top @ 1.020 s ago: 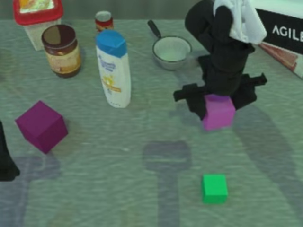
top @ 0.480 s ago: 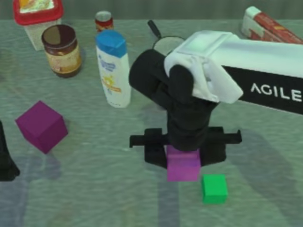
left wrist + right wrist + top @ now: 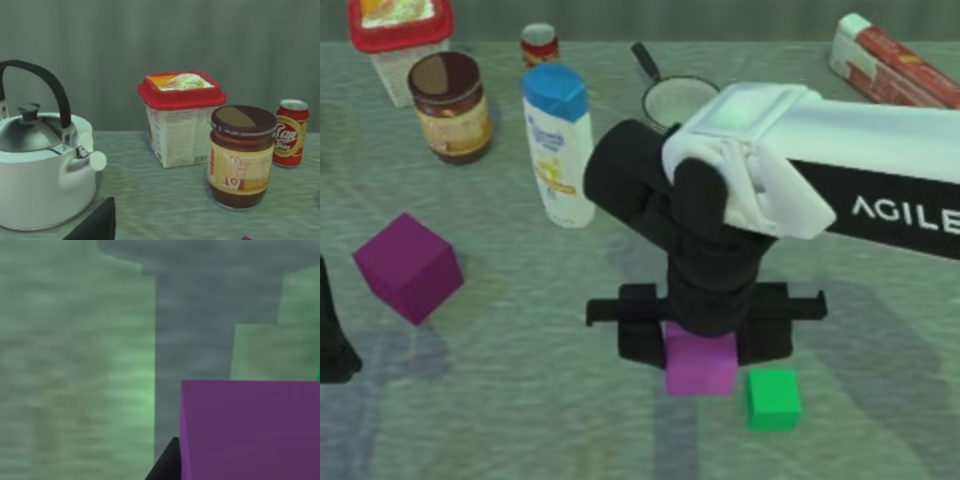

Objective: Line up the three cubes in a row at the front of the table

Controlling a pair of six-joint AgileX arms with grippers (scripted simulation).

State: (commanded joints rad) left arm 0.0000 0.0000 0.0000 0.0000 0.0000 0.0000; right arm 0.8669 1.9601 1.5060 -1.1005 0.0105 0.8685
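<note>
The right gripper [image 3: 701,352] is pinching the light pinkish-purple cube [image 3: 701,366] near the tabletop's front edge, just beside the green cube [image 3: 774,399]; setting down and releasing probably follows.

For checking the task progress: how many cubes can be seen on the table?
3. The dark purple cube sits at the left; the pink-purple cube is under the right gripper near the front; the green cube is just right of it.

- Right arm [image 3: 880,190]: white shell, black band with white "AGILE" lettering.
- Wrist: black rounded housings.
- Right end effector [image 3: 701,335]: black, wide crossbar.
- Left arm [image 3: 332,340]: black.
</note>
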